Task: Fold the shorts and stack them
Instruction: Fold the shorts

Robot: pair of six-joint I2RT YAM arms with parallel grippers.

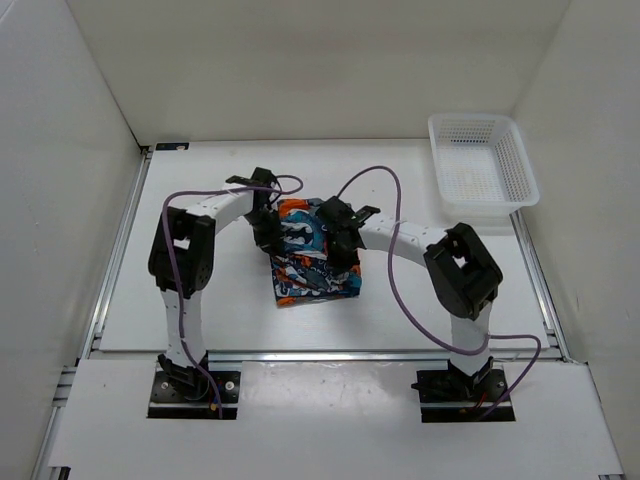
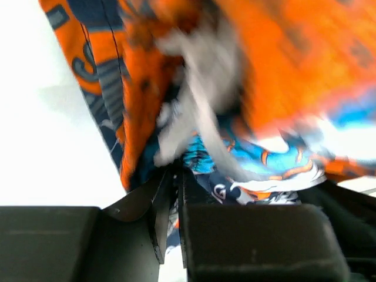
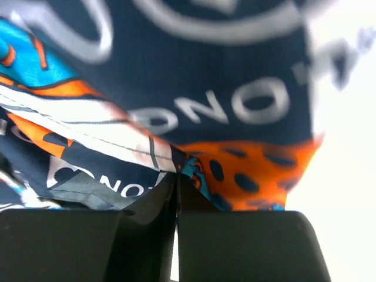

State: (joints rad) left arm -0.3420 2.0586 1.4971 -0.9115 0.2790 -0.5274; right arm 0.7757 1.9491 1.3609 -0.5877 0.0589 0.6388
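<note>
The shorts (image 1: 310, 262), printed in teal, orange, white and navy, lie bunched in the middle of the table between both arms. My left gripper (image 1: 268, 232) is at their left edge and my right gripper (image 1: 342, 244) at their right edge. In the left wrist view the left gripper (image 2: 175, 174) is shut on a fold of the shorts (image 2: 282, 70), with a white drawstring hanging in front. In the right wrist view the right gripper (image 3: 177, 177) is shut on an edge of the shorts (image 3: 223, 100).
A white plastic mesh basket (image 1: 482, 163) stands at the back right of the table. White walls close in the table (image 1: 200, 300) on the left, back and right. Purple cables loop from both arms over the table.
</note>
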